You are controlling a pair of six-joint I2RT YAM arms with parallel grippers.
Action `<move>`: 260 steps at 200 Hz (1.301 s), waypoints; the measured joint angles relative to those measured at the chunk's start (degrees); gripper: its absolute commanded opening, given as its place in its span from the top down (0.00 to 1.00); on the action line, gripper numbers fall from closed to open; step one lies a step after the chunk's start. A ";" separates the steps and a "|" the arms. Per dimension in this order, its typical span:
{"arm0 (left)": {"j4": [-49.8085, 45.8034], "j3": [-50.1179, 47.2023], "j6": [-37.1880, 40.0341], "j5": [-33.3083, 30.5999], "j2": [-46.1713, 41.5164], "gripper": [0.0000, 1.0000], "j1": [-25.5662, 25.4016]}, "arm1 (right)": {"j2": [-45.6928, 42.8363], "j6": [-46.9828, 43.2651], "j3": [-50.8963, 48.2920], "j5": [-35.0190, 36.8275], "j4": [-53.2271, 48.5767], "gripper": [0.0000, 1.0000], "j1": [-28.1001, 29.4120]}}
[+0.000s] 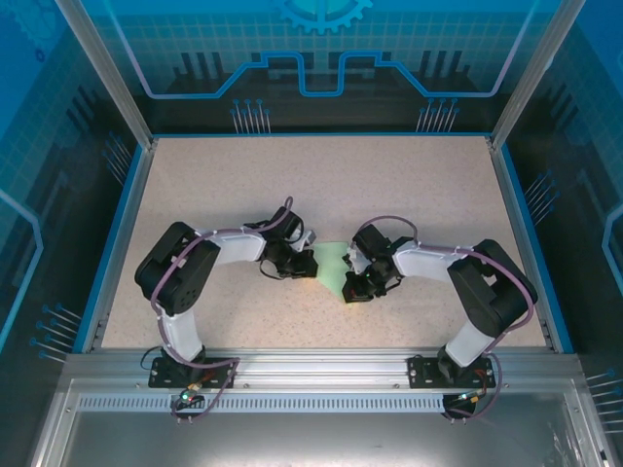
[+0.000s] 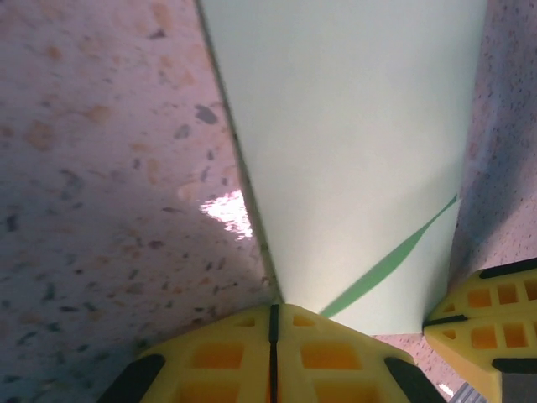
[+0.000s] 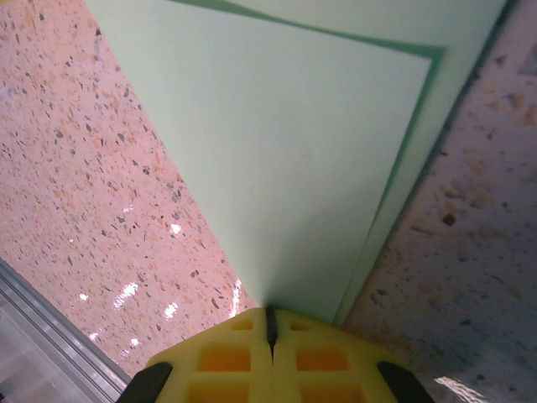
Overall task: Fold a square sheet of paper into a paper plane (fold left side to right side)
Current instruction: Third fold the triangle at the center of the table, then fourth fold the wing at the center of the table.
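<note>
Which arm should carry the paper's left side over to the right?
Likely left: the left gripper is shut on the green paper's left edge; the right gripper clamps the opposite side.

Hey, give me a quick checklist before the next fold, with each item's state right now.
1. Left hand shut on the paper: ok.
2. Right hand shut on the paper: ok.
3. Hands apart, on opposite sides of the paper: ok.
4. Paper layers flush at the edges: cannot tell; a darker green strip borders the top layer.
5. Paper free of tears: ok where visible.
6. Paper flat on the table: cannot tell.
</note>
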 measured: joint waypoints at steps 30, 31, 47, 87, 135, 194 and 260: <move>-1.60 0.02 0.55 -1.86 -1.18 0.83 1.22 | -0.83 0.00 -1.07 -0.31 1.57 1.00 0.00; -1.68 0.02 0.55 -2.03 -1.27 0.83 1.27 | -0.90 -0.02 -1.14 -0.31 1.66 1.00 0.00; -2.27 -0.46 0.17 -4.00 -3.19 0.76 2.43 | -1.68 -0.02 -1.86 -0.28 2.62 0.91 0.00; 0.42 -5.60 -4.35 -3.56 -12.09 0.63 3.32 | -6.47 -1.20 -3.72 1.42 2.80 0.75 -0.02; 8.63 -12.74 -14.75 0.44 -15.41 0.53 0.48 | -14.32 -3.58 -3.72 5.53 2.21 0.60 -0.02; 15.45 -12.81 -21.42 1.79 -11.93 0.47 -3.30 | -14.19 -5.99 -2.80 10.40 0.37 0.55 -0.02; 16.04 -12.81 -23.28 1.75 -10.03 0.43 -4.52 | -8.63 -8.79 1.20 11.76 0.44 0.57 -0.13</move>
